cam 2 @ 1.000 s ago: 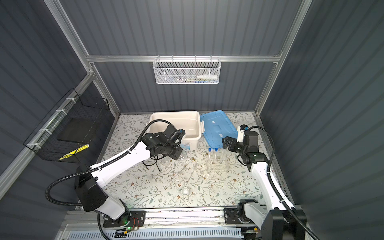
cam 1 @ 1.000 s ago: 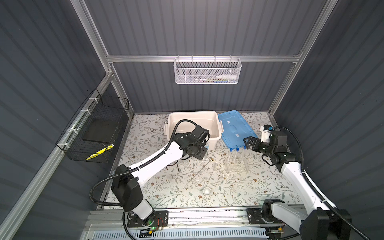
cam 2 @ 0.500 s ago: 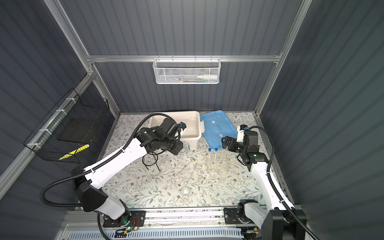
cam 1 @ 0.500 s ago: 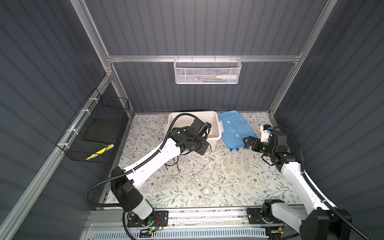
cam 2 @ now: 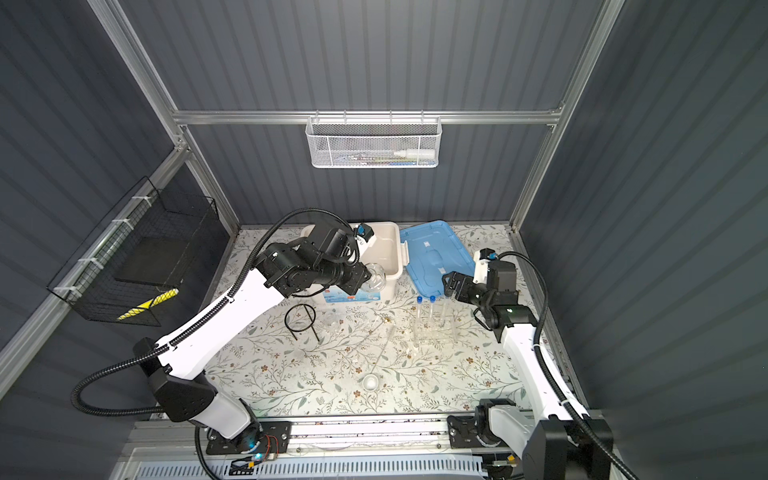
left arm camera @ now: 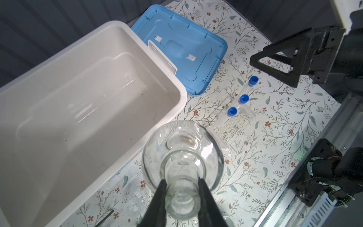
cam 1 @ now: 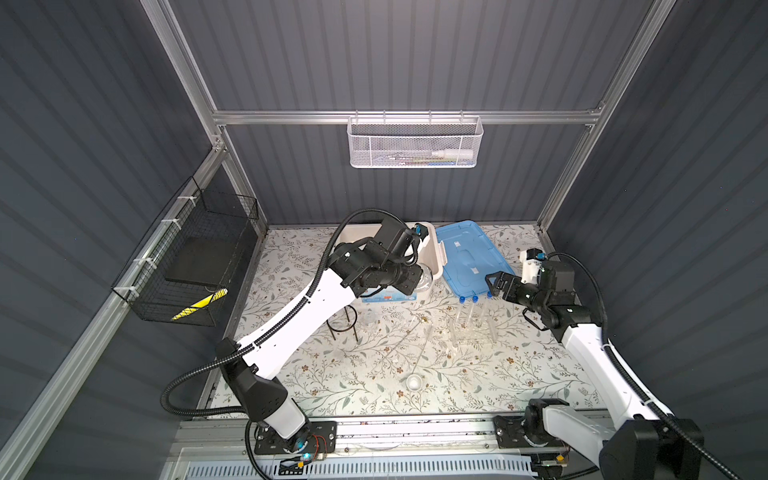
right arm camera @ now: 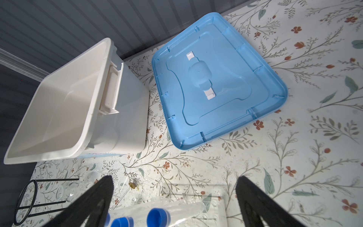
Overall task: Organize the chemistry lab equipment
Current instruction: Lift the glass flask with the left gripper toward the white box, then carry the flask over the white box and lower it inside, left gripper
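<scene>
My left gripper [left arm camera: 181,181] is shut on the neck of a clear round flask [left arm camera: 182,149], which hangs in the air at the white storage box's front right corner [cam 1: 424,277] [cam 2: 375,277]. My right gripper [right arm camera: 174,182] stands open just above and behind three blue-capped test tubes [right arm camera: 157,216] [cam 1: 473,298] that sit in a clear tube rack [cam 1: 473,332] [left arm camera: 233,125]. A black wire ring tripod [cam 1: 343,320] [cam 2: 300,318], a small beaker [cam 1: 371,318], a thin rod [cam 2: 384,349] and a small white dish [cam 1: 413,381] [cam 2: 370,381] rest on the floral mat.
The white storage box [left arm camera: 182,94] [cam 1: 434,257] stands open at the back with nothing inside. Its blue lid [cam 1: 469,257] [right arm camera: 216,78] lies upside down to its right. A white mesh basket [cam 1: 415,143] hangs on the back wall. A black wire basket [cam 1: 187,266] hangs on the left wall.
My left gripper has carried the flask up and back, from low over the mat to the box's front right corner. The right arm has barely moved.
</scene>
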You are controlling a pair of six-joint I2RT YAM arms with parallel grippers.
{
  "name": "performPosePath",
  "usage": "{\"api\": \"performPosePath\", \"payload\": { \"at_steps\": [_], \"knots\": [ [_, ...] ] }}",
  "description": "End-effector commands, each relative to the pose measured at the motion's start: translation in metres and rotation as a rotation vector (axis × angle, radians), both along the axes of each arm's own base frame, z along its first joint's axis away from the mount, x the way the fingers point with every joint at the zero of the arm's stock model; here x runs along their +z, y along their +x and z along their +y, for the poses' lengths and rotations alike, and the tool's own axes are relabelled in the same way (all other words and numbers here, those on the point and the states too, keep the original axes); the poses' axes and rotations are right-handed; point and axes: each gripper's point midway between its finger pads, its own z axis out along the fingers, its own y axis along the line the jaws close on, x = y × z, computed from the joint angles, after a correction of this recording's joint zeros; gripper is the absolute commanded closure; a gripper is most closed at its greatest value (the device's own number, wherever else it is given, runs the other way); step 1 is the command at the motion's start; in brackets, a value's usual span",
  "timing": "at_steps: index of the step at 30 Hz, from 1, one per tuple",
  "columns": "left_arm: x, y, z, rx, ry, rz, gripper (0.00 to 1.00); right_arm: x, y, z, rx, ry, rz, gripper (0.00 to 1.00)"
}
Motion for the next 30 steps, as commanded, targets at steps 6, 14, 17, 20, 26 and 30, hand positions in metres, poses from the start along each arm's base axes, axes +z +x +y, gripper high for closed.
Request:
{"api": "performPosePath", "payload": {
  "at_steps": [6,14,17,20,26,30],
  "knots": [
    [0.006,0.036,-0.009,-0.011,0.027,-0.068,0.85,0.013,-0.002,-0.001,-0.003,-0.001,-0.040,0.01],
    [-0.004,0.083,-0.006,0.009,0.035,-0.052,0.84,0.012,-0.003,-0.002,-0.004,-0.006,-0.038,0.01],
    [-0.014,0.098,-0.010,0.005,0.031,-0.040,0.84,0.011,-0.003,-0.002,-0.003,-0.009,-0.035,0.01],
    [-0.030,0.113,-0.012,0.006,0.043,-0.019,0.84,0.010,-0.002,-0.002,-0.003,-0.013,-0.032,0.01],
    [-0.072,0.132,-0.026,-0.019,0.090,0.052,0.84,0.009,-0.001,-0.002,-0.005,-0.012,-0.026,0.01],
    [-0.101,0.139,-0.034,-0.023,0.105,0.098,0.83,0.006,0.000,-0.002,-0.004,-0.006,-0.017,0.01]
  ]
}}
